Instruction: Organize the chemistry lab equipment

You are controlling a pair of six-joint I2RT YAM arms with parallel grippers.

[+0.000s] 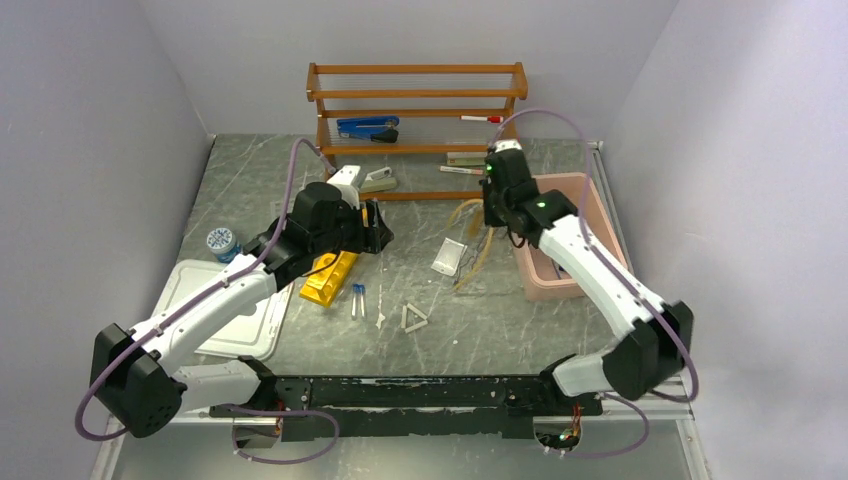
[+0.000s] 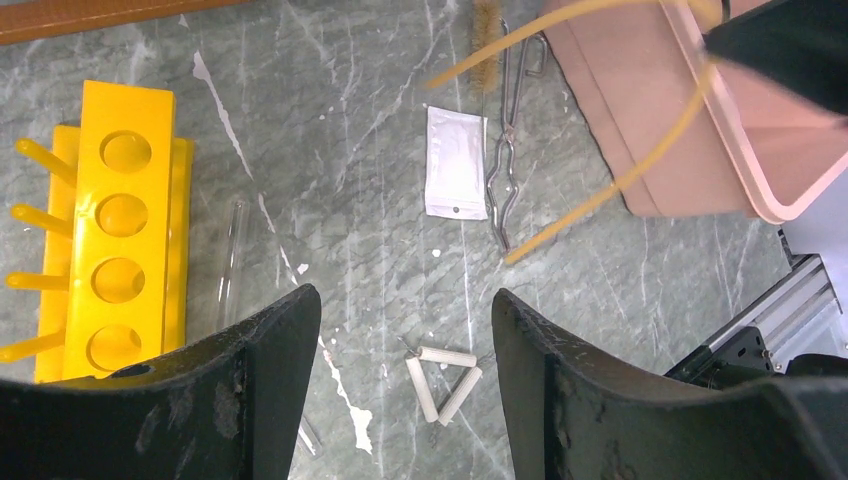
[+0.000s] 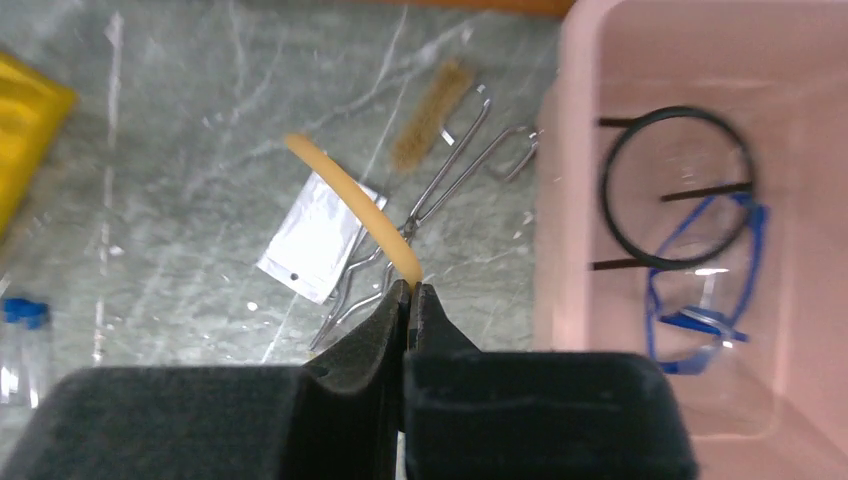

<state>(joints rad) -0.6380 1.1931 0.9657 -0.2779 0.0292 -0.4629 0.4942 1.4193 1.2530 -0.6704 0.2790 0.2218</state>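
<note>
The grey marbled table (image 1: 480, 330) carries a pink bin (image 1: 548, 288) on its right side. Just left of the bin lie metal tongs (image 2: 505, 160) and a bristle brush (image 2: 486, 40), with a clear bag (image 1: 449, 257) flat beside the tongs on their far side from the bin. Further left and nearer the front is a white triangle (image 1: 414, 318), then two blue-capped tubes (image 1: 358, 300), a bare glass tube (image 2: 230, 265) and a yellow test-tube rack (image 1: 330, 280). Farthest from the bin sit a white tray (image 1: 250, 320) and a round container (image 1: 221, 241). Behind and left of the bin stands a wooden shelf rack (image 1: 415, 95).
</note>
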